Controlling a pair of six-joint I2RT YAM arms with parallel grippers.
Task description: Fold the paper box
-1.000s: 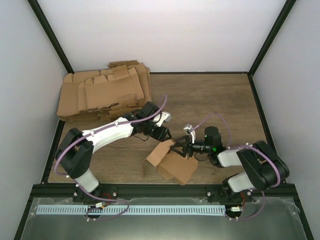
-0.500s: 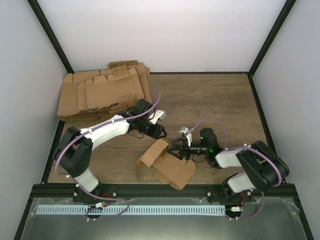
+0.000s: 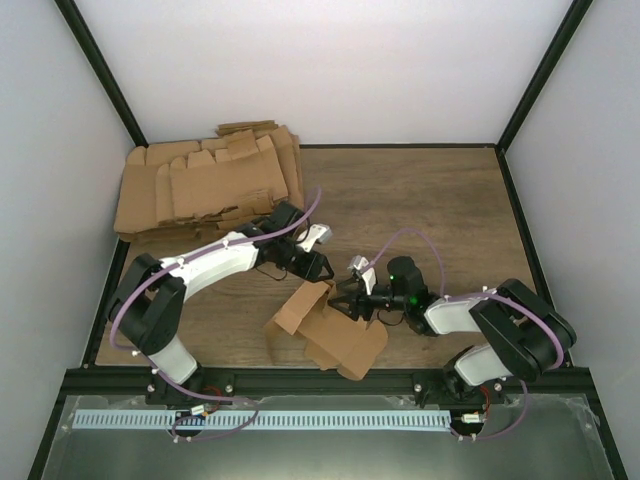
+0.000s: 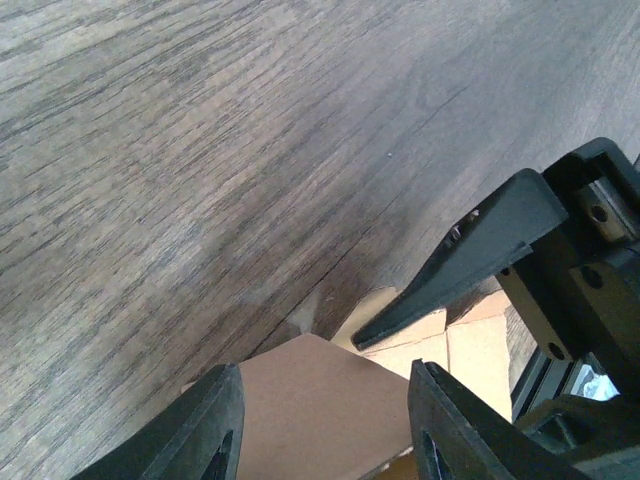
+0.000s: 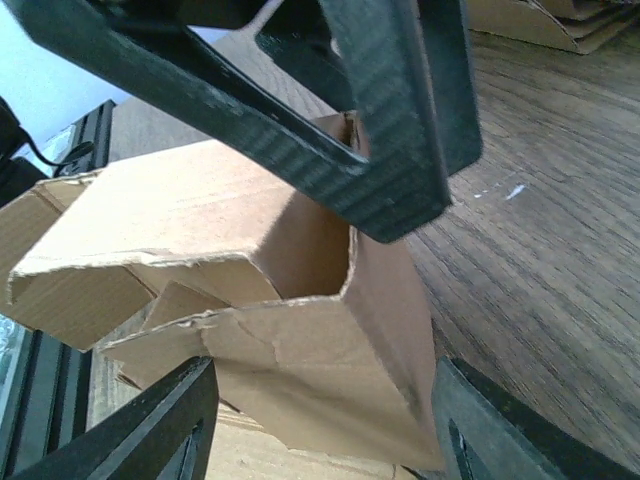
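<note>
Brown cardboard blanks lay in a pile at the table's far left corner, seen whole only from above. The left gripper hung just beyond the box, which sat half-formed near the front edge between the two arms, one flap sticking out to the left. The top view showed the jaws. The left wrist view showed its fingers parted, with bare wood and a corner of the box past them and nothing between them, so it was released. That view also caught a dark finger of the right gripper reaching in over the box. From above, the right gripper met the box's far edge. Only the right wrist view showed the box's open mouth and rough-edged flaps, with its own fingers standing either side of the lower corner. Whether they pinched the card I could not tell.
</note>
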